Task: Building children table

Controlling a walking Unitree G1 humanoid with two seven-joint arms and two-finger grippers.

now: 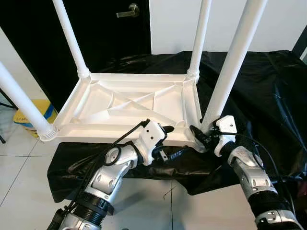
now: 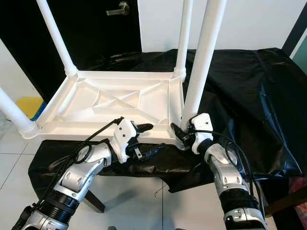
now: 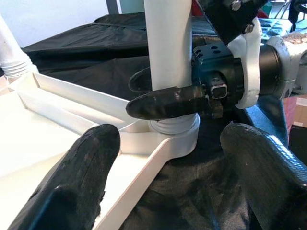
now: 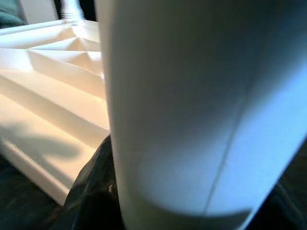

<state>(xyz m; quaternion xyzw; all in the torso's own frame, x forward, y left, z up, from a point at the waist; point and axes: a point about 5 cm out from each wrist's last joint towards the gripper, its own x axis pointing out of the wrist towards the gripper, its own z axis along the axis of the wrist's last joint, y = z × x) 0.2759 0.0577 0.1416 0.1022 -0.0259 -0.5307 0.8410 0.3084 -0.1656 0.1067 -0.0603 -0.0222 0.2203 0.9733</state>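
Note:
A white plastic children's table (image 1: 96, 103) lies upside down on a black-draped surface, its legs pointing up. My right gripper (image 1: 204, 134) is shut on the near right leg (image 1: 232, 67) just above its socket; in the left wrist view one black finger (image 3: 168, 102) crosses the front of that leg (image 3: 168, 43). The same leg (image 4: 192, 105) looms close in the right wrist view. My left gripper (image 1: 171, 141) is open at the table's front rim (image 1: 120, 135), a little left of that corner. One finger is on the table's side of the rim and one out in front of it, with wide-spread fingertips (image 3: 72, 191).
Three more white legs stand at the far left (image 1: 72, 40), far right (image 1: 200, 38) and near left (image 1: 21, 103) corners. Black sheeting (image 1: 259, 81) covers the support and hangs over its front. A dark door with a handle (image 1: 129, 10) is behind; a yellow bag (image 1: 29, 117) sits on the tiled floor at left.

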